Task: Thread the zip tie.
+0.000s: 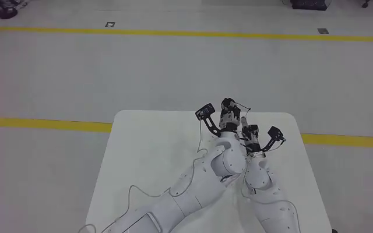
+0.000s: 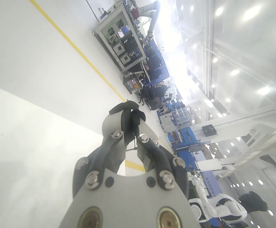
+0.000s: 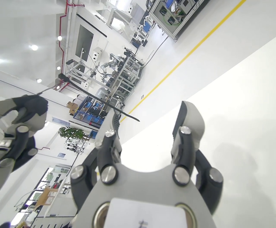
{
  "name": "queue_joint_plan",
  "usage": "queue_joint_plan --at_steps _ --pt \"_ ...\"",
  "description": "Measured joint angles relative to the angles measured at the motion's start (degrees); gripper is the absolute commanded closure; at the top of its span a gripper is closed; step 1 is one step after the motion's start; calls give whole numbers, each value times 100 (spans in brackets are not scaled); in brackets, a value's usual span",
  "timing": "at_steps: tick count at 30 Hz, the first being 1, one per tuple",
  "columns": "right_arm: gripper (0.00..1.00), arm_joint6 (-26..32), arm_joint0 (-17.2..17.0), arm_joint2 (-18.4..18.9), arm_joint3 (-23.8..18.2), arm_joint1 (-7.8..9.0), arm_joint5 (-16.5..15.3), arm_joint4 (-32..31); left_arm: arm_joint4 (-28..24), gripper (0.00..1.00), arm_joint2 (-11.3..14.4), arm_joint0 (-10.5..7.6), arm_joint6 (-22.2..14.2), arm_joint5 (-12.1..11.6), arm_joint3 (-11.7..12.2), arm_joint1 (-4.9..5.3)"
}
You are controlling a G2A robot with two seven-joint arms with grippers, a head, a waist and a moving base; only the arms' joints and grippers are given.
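A black zip tie (image 3: 97, 98) is held in the air above the white table (image 1: 151, 151). My left gripper (image 2: 131, 113) is shut on it, and its black fingertips (image 3: 32, 103) pinch the thin end near the tie's head. The strap slants from the head down to its pointed tail, which ends between the fingers of my right gripper (image 3: 148, 116). That gripper is open; the strap crosses the tip of one finger (image 3: 113, 116), and I cannot tell whether they touch. From above, the left gripper (image 1: 228, 109) and the right gripper (image 1: 249, 129) hover close together near the table's far edge.
The left gripper's fingertips reach just past the table's far edge (image 1: 204, 112), with white floor and a yellow line (image 1: 58, 123) behind it. The tabletop (image 1: 145, 175) stretches wide on the left arm's side. Racks and machines (image 3: 168, 13) stand far off in the room.
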Motion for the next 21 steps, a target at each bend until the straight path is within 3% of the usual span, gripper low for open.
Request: queue_joint_plan --at_steps 5,9,17,21 --pt "0 40 -55 229 48 45 -227 193 -76 100 -24 -61 396 59 66 -13" --pt "0 116 -56 471 173 91 -468 436 54 100 -82 -5 938 213 -1 4" --pt "0 376 -108 804 81 200 -525 933 244 100 -75 356 1956 220 -25 64" --pt "0 750 -214 1015 -174 302 -525 1329 154 100 -132 589 2281 220 4 153"
